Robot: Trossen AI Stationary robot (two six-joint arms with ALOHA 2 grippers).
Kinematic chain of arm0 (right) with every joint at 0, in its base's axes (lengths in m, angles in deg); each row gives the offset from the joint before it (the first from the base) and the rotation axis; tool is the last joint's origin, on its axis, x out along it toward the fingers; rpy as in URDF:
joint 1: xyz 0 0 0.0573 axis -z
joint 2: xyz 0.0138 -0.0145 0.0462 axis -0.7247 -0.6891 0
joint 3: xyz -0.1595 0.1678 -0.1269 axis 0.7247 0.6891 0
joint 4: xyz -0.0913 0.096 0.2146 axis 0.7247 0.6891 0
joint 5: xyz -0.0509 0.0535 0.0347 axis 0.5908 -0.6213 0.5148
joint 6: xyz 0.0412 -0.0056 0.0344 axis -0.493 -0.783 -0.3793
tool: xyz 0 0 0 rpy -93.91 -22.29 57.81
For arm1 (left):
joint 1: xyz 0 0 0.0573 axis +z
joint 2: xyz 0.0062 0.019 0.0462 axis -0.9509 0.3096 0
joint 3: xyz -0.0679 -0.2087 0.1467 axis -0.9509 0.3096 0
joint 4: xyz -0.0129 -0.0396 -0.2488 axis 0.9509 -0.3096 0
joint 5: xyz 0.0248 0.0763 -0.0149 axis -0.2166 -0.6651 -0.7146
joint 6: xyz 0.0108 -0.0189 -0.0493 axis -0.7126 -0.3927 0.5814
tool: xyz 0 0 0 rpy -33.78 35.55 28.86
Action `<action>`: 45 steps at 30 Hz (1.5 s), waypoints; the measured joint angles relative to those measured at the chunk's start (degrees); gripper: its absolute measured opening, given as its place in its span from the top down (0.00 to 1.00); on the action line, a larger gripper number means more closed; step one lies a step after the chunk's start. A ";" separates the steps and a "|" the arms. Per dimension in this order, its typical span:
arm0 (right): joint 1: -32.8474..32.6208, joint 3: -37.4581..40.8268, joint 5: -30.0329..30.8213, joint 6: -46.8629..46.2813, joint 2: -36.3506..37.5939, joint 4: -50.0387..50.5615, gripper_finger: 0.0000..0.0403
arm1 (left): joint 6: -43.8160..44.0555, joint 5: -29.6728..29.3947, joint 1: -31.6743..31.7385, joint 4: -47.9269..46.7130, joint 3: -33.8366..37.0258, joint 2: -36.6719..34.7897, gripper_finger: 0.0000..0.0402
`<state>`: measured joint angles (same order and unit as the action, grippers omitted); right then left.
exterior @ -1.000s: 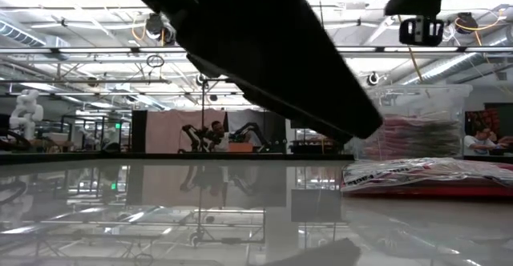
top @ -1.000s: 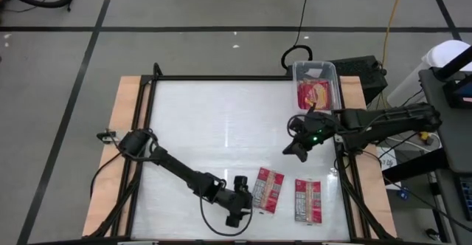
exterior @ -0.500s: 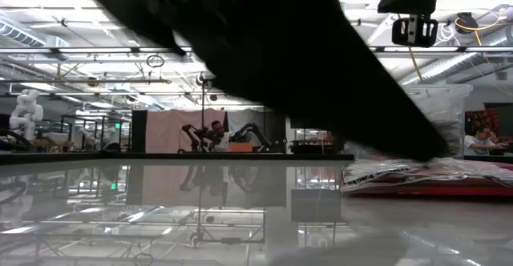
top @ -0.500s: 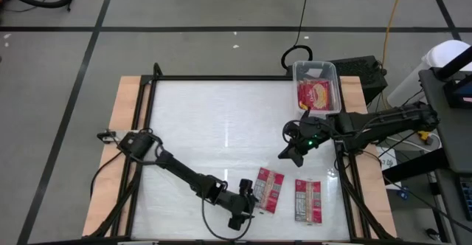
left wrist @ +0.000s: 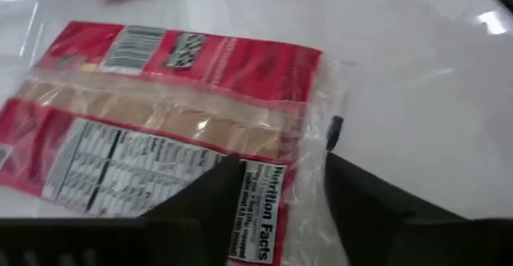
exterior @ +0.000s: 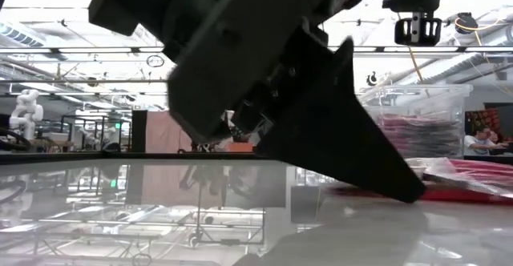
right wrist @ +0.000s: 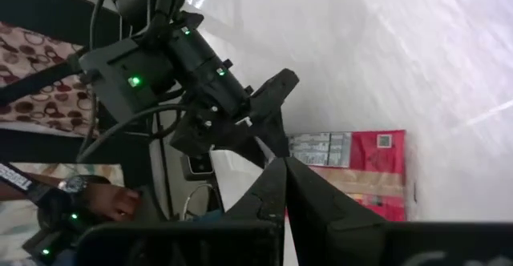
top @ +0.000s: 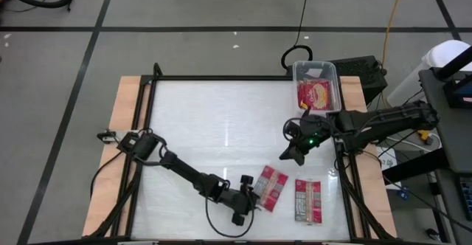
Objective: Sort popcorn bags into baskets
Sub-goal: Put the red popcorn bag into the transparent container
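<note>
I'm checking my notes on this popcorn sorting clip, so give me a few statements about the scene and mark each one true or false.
1. The left gripper is at the edge of a popcorn bag lying on the table. True.
2. The clear basket is empty. False: a red packet lies in it.
3. Two bags lie on the table, the second bag beside the first. True.
4. The right gripper carries a bag. False: its jaws are shut on nothing.
5. The bag at the left gripper shows its printed nutrition panel. True.
</note>
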<state>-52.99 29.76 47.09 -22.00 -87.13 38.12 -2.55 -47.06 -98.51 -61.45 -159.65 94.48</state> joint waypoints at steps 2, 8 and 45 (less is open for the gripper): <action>0.00 0.00 0.01 -0.70 0.02 0.01 0.99 | -0.04 -0.46 0.51 -1.51 -0.04 -0.09 0.62; 0.00 0.00 -0.01 -2.43 0.02 0.01 0.99 | 1.43 -0.70 2.56 -8.98 -0.29 -0.46 0.87; 0.07 -0.74 13.89 -10.63 9.20 2.82 0.99 | 4.71 1.87 10.35 -19.32 0.20 -16.21 1.00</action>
<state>-52.92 29.02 60.98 -32.64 -77.94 40.94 2.16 -45.19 -88.16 -80.77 -159.45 78.26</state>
